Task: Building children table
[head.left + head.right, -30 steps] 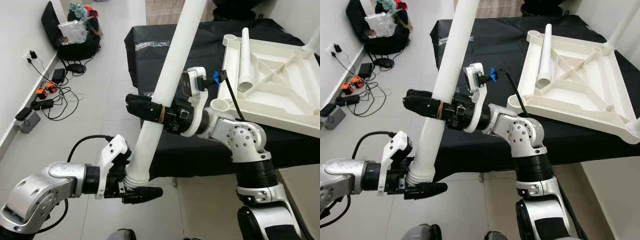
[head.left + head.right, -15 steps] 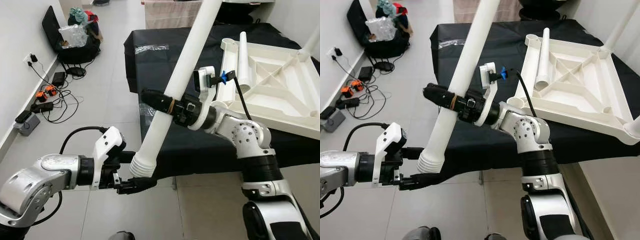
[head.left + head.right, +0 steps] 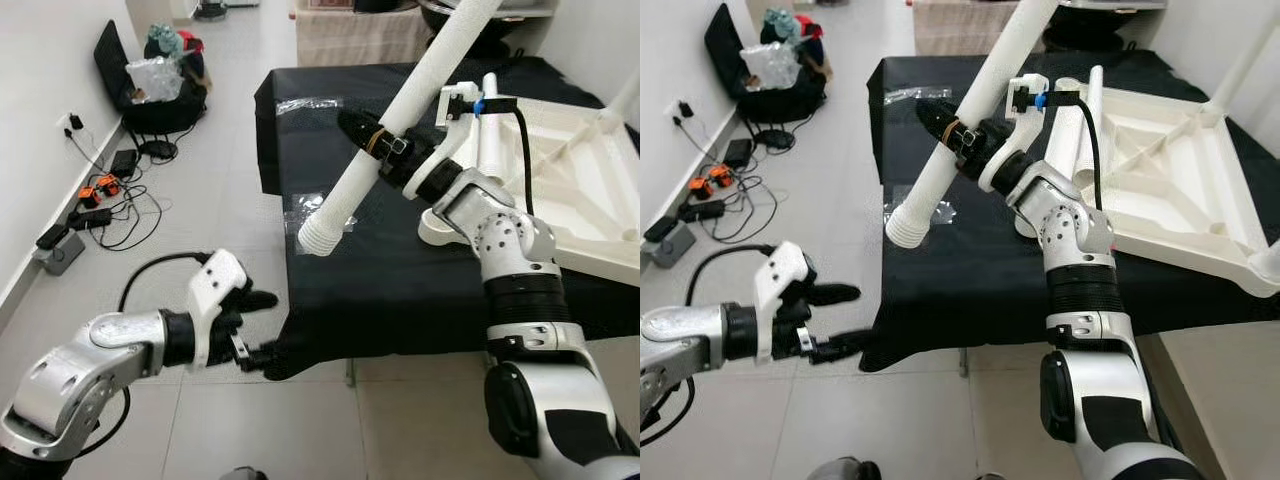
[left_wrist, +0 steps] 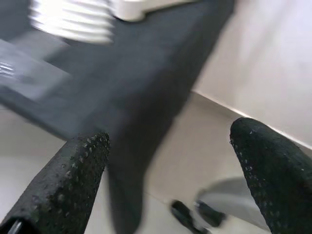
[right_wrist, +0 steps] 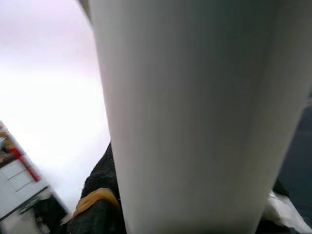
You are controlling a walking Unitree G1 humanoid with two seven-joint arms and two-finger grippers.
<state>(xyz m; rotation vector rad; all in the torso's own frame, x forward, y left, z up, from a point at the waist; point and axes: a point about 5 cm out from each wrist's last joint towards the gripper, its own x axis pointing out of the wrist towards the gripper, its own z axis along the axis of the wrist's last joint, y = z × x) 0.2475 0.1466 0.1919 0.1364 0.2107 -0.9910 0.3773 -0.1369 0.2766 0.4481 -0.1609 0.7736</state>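
**Right gripper holds a table leg over the black table**

The right gripper (image 3: 368, 138) is clamped on a long white table leg (image 3: 400, 110), its black fingers closed around the shaft. The leg slants upward from a ribbed, threaded end (image 3: 321, 235) that hangs in the air just above the near left part of the black cloth (image 3: 380, 290) covering the table. In the right wrist view the leg (image 5: 195, 112) runs straight across the fingers.

The upturned white tabletop (image 3: 1170, 190) lies on the cloth to the right of the held leg, ribbed underside up. A second white leg (image 3: 1087, 120) lies along its left edge, behind the right arm.

The left gripper (image 3: 258, 328) hangs low, in front of the near left corner of the table, over the tiled floor (image 3: 220, 200). Its fingers (image 4: 73, 180) are spread apart with nothing between them; the cloth's hanging corner and the ribbed end of the leg show beyond them in the left wrist view.

Further left, a black bag (image 3: 150, 90) stuffed with things leans near the wall, and cables and chargers (image 3: 95, 195) lie on the floor.
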